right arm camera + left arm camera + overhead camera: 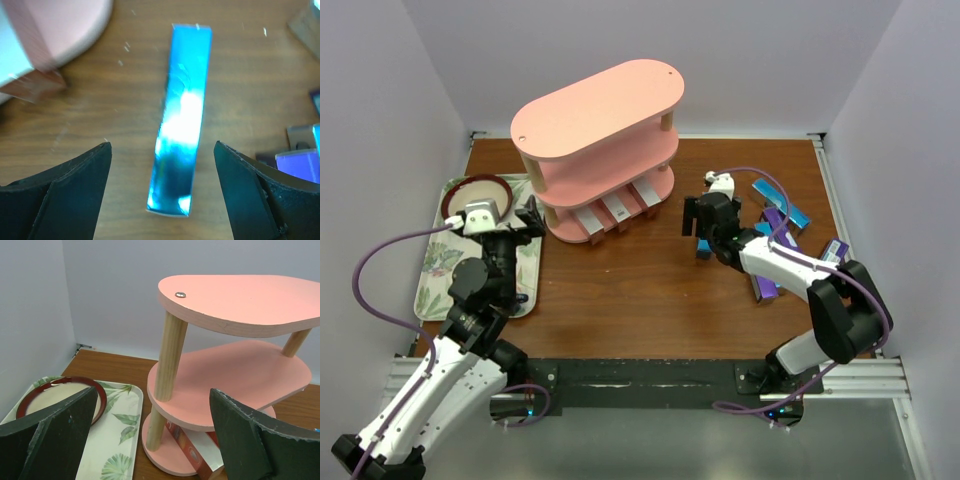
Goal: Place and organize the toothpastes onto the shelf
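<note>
- Toothpaste boxes (617, 211) on the bottom tier of the shelf (595, 105) show only their near ends; the middle board hides the rest.
- Glare whitens the blue box (182, 115), lettering unreadable; from above, the right arm (778, 258) covers most of it and part of the right-hand pile (788, 215).
- A box end (30, 82), upper left in the right wrist view, is blurred and cut off.
- The left gripper's fingers (65, 435) hide part of a red-rimmed bowl (55, 392) and a shelved box (192, 452).

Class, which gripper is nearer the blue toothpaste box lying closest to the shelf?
Right. The right gripper is open near the blue toothpaste box, not yet straddling it. The left gripper is on the other side of the shelf, by the floral tray.
</note>
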Robot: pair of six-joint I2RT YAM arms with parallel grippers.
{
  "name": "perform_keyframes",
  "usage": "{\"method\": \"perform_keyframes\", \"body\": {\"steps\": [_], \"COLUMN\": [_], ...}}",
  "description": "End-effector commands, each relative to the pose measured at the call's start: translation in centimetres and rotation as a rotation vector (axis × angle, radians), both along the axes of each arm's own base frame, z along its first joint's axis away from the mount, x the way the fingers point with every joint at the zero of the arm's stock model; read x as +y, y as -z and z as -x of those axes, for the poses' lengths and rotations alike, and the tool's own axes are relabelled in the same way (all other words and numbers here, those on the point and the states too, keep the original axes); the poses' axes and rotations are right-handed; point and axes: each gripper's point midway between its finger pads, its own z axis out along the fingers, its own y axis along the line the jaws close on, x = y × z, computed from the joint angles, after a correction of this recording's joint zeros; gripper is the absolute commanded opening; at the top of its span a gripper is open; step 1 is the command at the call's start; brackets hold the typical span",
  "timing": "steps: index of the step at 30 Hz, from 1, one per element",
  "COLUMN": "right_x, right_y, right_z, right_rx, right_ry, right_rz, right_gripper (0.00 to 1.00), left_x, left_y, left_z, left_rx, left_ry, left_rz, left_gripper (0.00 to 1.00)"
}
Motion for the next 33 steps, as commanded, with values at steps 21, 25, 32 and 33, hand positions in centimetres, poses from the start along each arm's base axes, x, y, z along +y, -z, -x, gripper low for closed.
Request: {"method": "perform_keyframes", "body": {"steps": [21, 25, 32, 33], "right_x": [-0.7, -0.7, -0.6, -0.6], "right_y": [6.1, 6.4, 6.6, 6.7], "right_z": [2.1, 2.1, 2.2, 2.2], "right_rx": [0.124, 0.131, 0.134, 0.135], "right_ry": [0.11, 0.104, 0.095, 0.09], "right_rz": [-0.062, -0.056, -0.056, -0.054], "right_gripper": [0.66, 0.63, 0.52, 0.5], "left_x": [-0.1, -0.1, -0.2, -0.2], "left_y": [-1.8, -1.8, -1.8, -1.8], "left_z": [0.0, 0.0, 0.0, 0.0], "left_rx": [-0.033, -0.034, -0.033, -0.033], "left_ry": [0.016, 0.016, 0.018, 0.018], "left_rz": [0.032, 0.031, 0.032, 0.032], "left_gripper": [1.0, 1.0, 1.0, 1.0]}}
